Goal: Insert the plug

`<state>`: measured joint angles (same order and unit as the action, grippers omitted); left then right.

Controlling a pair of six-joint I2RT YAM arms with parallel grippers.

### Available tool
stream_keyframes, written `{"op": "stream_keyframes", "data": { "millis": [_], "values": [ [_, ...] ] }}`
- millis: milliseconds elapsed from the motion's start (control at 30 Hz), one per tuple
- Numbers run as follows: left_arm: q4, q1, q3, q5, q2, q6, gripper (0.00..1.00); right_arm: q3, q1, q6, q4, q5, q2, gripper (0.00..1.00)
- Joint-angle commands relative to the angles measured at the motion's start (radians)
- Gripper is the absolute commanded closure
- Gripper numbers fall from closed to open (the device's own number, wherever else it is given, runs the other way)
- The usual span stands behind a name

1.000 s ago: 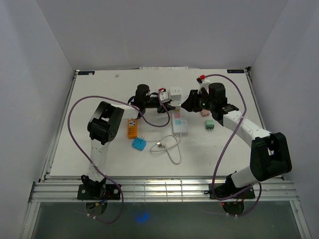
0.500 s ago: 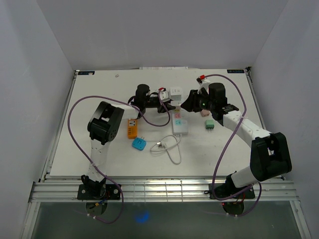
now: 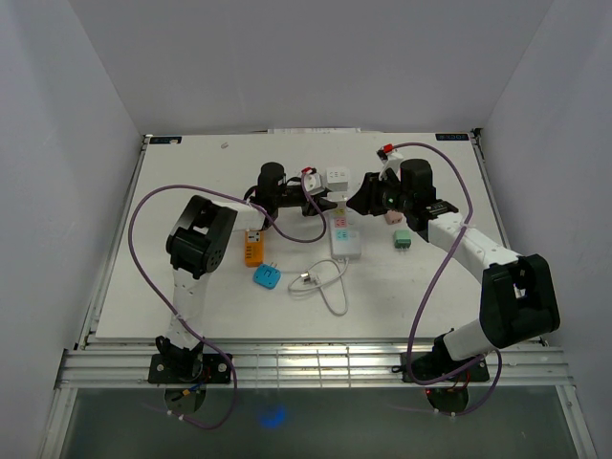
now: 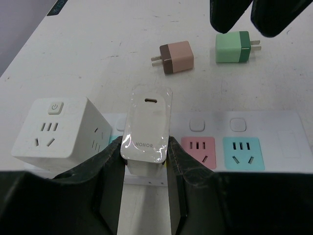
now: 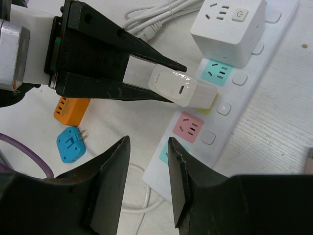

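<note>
The left end effector is clenching the white charger plug, its two black fingers pressing on the plug's flat sides. It is holding the plug tilted right over the white power strip, above the middle of the strip's row of sockets. From the right wrist view the plug's front end is sitting at the strip's yellow socket, with the pink socket just beside it. The prongs are hidden, so I cannot tell whether they are in.

The right end effector is hovering above the strip with its fingers spread apart, and nothing is sitting between them.

A white cube adapter is standing on one end of the strip, just beside the held plug.

On the bench, a brown-pink plug and a green plug are lying past the far side of the strip, near each other but apart.

An orange adapter and a blue adapter are lying off the strip's left side, well apart from it. The strip's white cable is looping on the bench near its front end.
</note>
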<state>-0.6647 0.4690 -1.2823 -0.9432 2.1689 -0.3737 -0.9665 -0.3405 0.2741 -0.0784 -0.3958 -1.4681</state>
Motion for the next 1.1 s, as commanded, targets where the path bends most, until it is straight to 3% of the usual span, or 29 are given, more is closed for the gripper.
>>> {"op": "stream_keyframes", "data": {
  "millis": [0, 1067],
  "values": [
    [-0.041, 0.005, 0.005, -0.034, -0.078, 0.025, 1.00, -0.026, 0.005, -0.001, -0.024, -0.014, -0.006, 0.57],
    [0.116, 0.007, -0.058, 0.023, -0.012, -0.017, 1.00, -0.035, 0.003, 0.008, -0.021, -0.031, -0.028, 0.57]
  ]
}}
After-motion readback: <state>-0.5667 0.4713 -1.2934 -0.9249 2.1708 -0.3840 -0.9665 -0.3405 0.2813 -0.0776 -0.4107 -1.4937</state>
